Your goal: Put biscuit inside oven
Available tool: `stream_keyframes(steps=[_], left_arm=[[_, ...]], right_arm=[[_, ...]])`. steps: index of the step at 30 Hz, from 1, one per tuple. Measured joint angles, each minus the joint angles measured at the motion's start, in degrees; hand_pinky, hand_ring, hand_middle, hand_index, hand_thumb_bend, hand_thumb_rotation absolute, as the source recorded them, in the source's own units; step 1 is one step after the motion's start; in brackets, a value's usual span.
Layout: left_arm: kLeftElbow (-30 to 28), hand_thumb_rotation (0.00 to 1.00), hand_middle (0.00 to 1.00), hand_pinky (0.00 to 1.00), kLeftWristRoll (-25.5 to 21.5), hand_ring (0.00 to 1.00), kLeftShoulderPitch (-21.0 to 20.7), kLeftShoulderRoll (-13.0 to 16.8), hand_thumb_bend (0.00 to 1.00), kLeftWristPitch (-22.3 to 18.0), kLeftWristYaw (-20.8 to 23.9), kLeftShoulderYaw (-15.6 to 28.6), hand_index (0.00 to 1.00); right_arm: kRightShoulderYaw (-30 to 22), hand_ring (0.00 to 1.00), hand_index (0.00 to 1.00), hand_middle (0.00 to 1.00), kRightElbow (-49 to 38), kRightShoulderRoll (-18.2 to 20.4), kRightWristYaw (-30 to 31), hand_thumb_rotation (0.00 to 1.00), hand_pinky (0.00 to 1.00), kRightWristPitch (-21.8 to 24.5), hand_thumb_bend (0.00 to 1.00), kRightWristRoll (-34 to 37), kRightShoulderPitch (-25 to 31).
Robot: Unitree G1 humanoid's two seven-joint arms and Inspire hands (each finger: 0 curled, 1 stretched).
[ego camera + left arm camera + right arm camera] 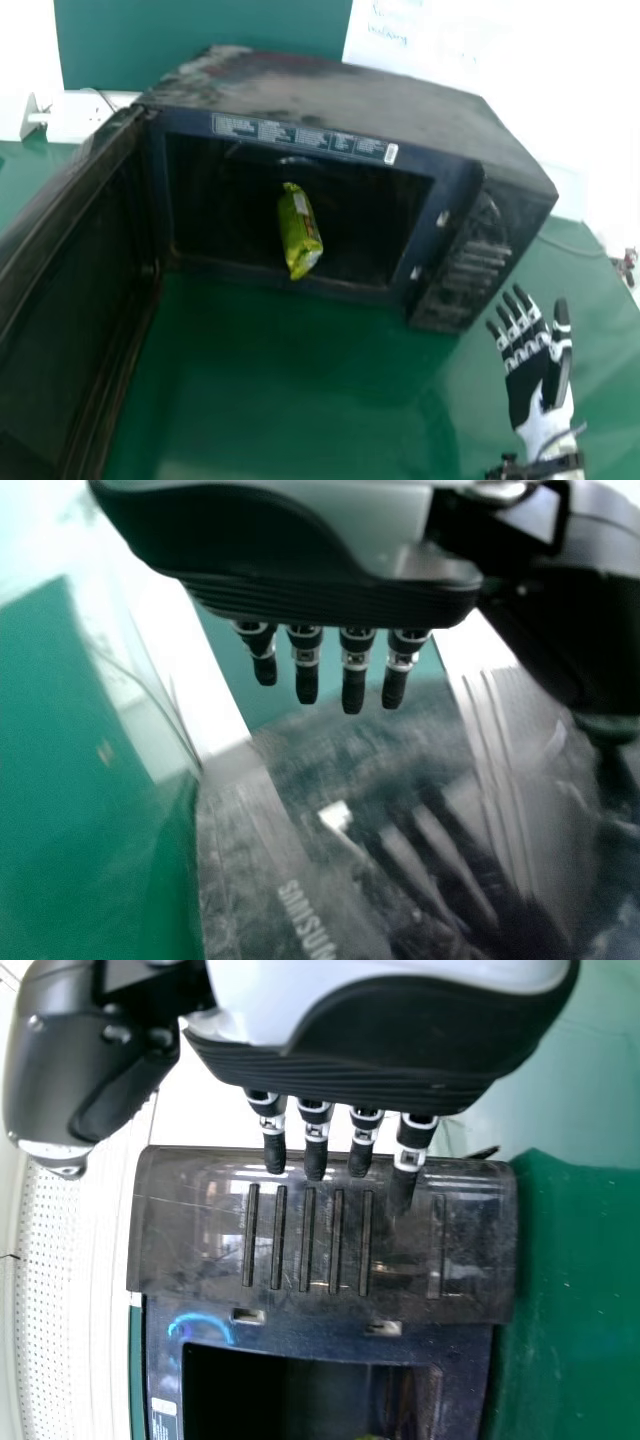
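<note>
Starting at 9 o'clock in the head view: oven door (75, 300) standing wide open; left hand (300, 592), in its wrist view, hovering above a glossy dark panel, fingers straight, hand open and gripping nothing. Moving centre: oven (340, 88) sitting on the green surface (290, 370), mouth facing the robot. Biscuit packet (300, 232) resting at that mouth, lower end overlapping the front sill; whether it is lying flat or leaning, cannot tell. Long axis running roughly 12 to 6, top tipping a touch toward 11. Farther right: control panel (465, 265), then right hand (530, 370) waiting off its 5 o'clock side, open, fingers straight and spread, holding nothing. From that hand the packet is lying toward 10 o'clock, well apart; right looking the nearer hand for it. Judgement: placing nearly finished; coming move probably the left hand swinging the door shut. A sideways nudge is risking a twist across the sill.
</note>
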Motion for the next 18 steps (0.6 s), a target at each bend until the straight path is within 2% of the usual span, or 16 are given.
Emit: stream_keyframes(steps=[4, 11, 13, 18], left_arm=[[2.38, 1.00, 1.00, 1.00, -0.70, 1.00, -0.72, 1.40, 0.87, -5.24, -2.02, -2.39, 1.00], [2.92, 1.00, 1.00, 1.00, -2.17, 1.00, -0.02, 3.35, 0.86, -8.18, -5.13, -6.31, 1.00], [3.27, 1.00, 1.00, 1.00, -2.10, 1.00, -0.02, 3.61, 0.87, -9.40, -5.22, -6.97, 1.00], [5.60, 1.00, 1.00, 1.00, -1.43, 1.00, -0.72, 3.84, 0.88, -15.96, -4.77, -7.99, 1.00]], right_arm=[[0.01, 1.00, 1.00, 1.00, 0.76, 0.18, 0.59, 0.91, 1.00, -0.81, 1.00, -0.22, -0.09], [0.07, 1.00, 1.00, 1.00, 1.13, 0.20, 0.72, 0.92, 1.00, -0.94, 1.00, -0.82, -0.23], [0.10, 1.00, 1.00, 1.00, 1.45, 0.23, 0.79, 0.95, 1.00, -1.11, 1.00, -1.08, -0.33], [0.26, 1.00, 1.00, 1.00, 1.53, 0.29, 0.66, 0.94, 1.00, -1.08, 1.00, -1.39, -0.64]])
